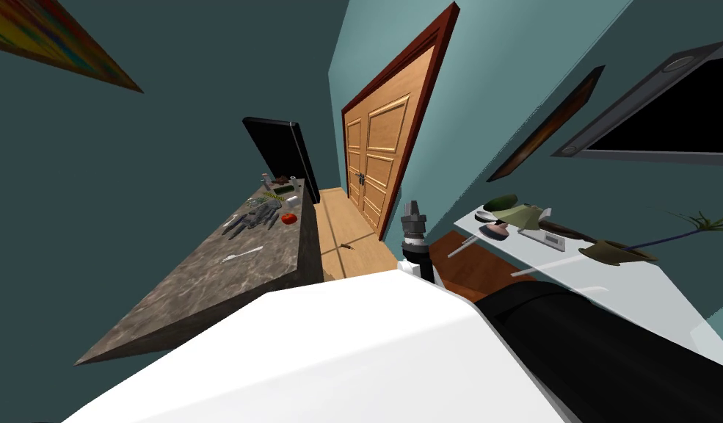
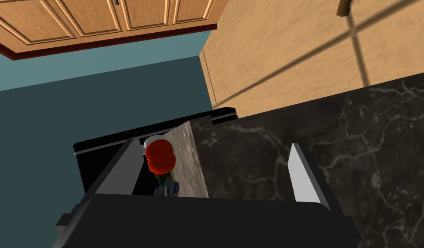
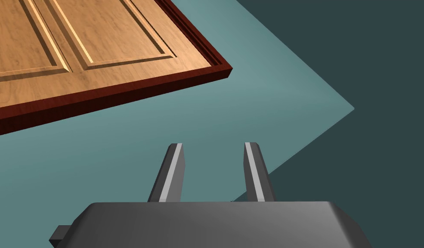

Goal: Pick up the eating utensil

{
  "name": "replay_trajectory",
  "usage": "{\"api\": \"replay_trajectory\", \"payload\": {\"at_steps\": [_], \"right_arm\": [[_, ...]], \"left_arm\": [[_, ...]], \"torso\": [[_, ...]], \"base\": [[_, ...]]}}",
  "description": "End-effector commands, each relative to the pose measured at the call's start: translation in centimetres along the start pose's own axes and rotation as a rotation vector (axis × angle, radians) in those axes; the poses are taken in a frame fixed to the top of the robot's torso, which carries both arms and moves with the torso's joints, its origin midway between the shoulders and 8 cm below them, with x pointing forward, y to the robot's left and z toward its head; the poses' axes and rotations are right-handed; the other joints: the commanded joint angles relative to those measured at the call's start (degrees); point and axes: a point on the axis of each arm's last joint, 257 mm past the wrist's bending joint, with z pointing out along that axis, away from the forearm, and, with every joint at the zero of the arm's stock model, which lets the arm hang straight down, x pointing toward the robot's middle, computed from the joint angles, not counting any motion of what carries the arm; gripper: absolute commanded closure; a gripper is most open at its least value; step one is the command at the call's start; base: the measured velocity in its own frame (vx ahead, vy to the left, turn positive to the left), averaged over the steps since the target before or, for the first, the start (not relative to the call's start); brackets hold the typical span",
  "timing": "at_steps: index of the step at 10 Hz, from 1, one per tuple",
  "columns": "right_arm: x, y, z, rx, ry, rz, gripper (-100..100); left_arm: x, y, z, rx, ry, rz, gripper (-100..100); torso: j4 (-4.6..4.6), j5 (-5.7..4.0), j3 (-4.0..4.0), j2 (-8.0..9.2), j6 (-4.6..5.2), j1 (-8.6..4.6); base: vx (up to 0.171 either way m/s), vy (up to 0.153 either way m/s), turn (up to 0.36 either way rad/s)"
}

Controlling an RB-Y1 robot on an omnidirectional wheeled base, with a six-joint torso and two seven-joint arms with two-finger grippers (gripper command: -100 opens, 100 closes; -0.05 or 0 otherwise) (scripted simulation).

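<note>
On the counter (image 1: 198,294) at 10 o'clock lies the utensil (image 1: 242,255). Left gripper (image 2: 211,172): fingers apart. Right gripper (image 3: 213,172): fingers apart.

Head camera: high, rolled, looking down the aisle toward the wooden door (image 1: 374,169). Left wrist: close against the marble counter (image 2: 335,142), seemingly its side face. Right wrist: faces the wall (image 3: 249,107). All share the door.
</note>
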Motion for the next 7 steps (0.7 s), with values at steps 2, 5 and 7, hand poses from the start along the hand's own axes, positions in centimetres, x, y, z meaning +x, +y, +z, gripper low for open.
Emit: {"api": "replay_trajectory", "payload": {"at_steps": [2, 5, 7], "right_arm": [[0.0, 0.0, 0.0, 0.0, 0.0, 0.0, 0], [0.0, 0.0, 0.0, 0.0, 0.0, 0.0, 0], [0.0, 0.0, 0.0, 0.0, 0.0, 0.0, 0]], "left_arm": [[0.5, 4.5, -4.2, -0.134, 0.03, -0.05, -100], [0.5, 7.9, -7.7, -0.239, 0.04, -0.086, -100], [0.4, 11.6, -13.4, -0.386, 0.064, -0.139, -100]], "torso": [[0.01, 0.01, 0.03, 0.06, -0.01, 0.04], [-0.01, 0.0, -0.03, -0.05, 0.01, 0.02], [0.01, 0.01, 0.02, 0.04, 0.01, 0.04]], "base": [[0.056, -0.054, -0.037], [0.072, -0.061, -0.041], [0.071, -0.072, -0.083]]}}
